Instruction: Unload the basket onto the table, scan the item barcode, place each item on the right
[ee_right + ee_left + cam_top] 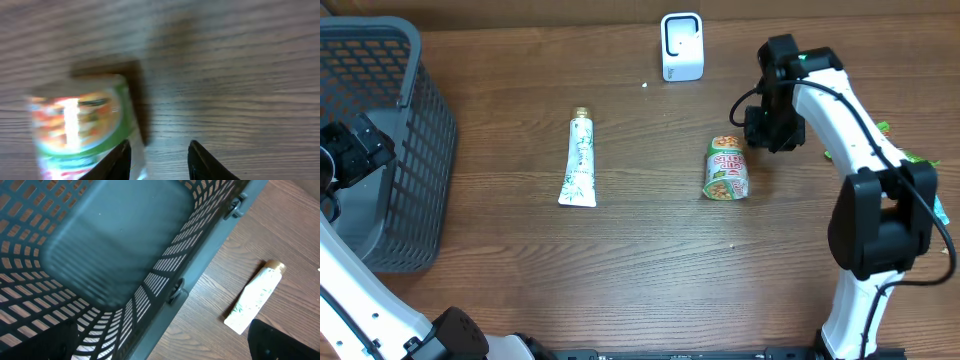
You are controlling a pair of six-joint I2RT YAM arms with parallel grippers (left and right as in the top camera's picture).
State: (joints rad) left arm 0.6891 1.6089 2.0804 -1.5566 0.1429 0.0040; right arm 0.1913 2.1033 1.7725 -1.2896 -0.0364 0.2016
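A green and red noodle cup [726,168] lies on its side right of the table's middle; no barcode shows on it. In the right wrist view the cup [80,127] is blurred at lower left. My right gripper [767,130] hovers just right of and beyond the cup. The right gripper [159,162] is open, with only bare wood between its fingers, and its left finger [121,161] is close beside the cup's rim. A white tube [580,160] lies left of centre. A white scanner [681,46] stands at the far edge. My left gripper [355,150] is wide open over the basket.
A grey mesh basket [420,120] fills the left end of the table, and the basket's floor [115,245] is bare in the left wrist view. The tube [255,297] lies just outside it. Small green and blue packets [920,160] lie behind the right arm.
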